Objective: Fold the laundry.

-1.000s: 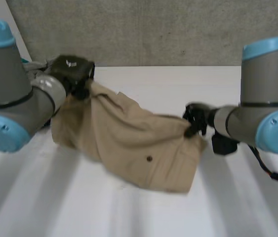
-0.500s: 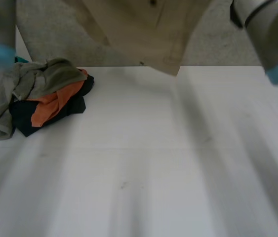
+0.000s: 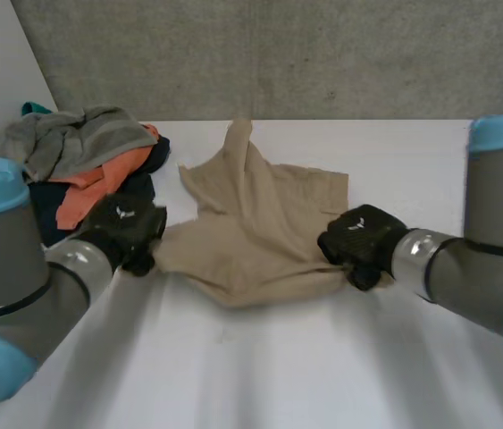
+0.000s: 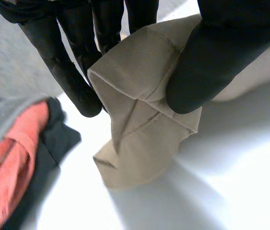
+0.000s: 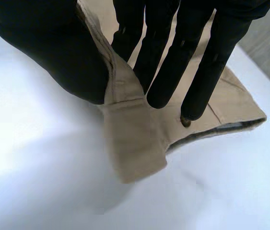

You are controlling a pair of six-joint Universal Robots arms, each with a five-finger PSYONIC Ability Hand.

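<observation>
Back on the white desk (image 3: 260,375) after hanging above it half a second ago, the beige garment (image 3: 260,223) lies spread between both hands' fingers. The clothes pile (image 3: 81,170) sits beside the left hand (image 3: 126,228), whose thumb and fingers pinch a folded corner. The right hand (image 3: 358,237) pinches the opposite corner likewise. Its wrist view alone reveals a dark button (image 5: 186,122) at the fingertips.

Left arm (image 3: 5,259) lower left, right arm (image 3: 497,210) right edge: grey joints, light-blue caps, silver wrist rings. Left hand (image 3: 124,228), right hand (image 3: 358,237): black, small white back marking.
</observation>
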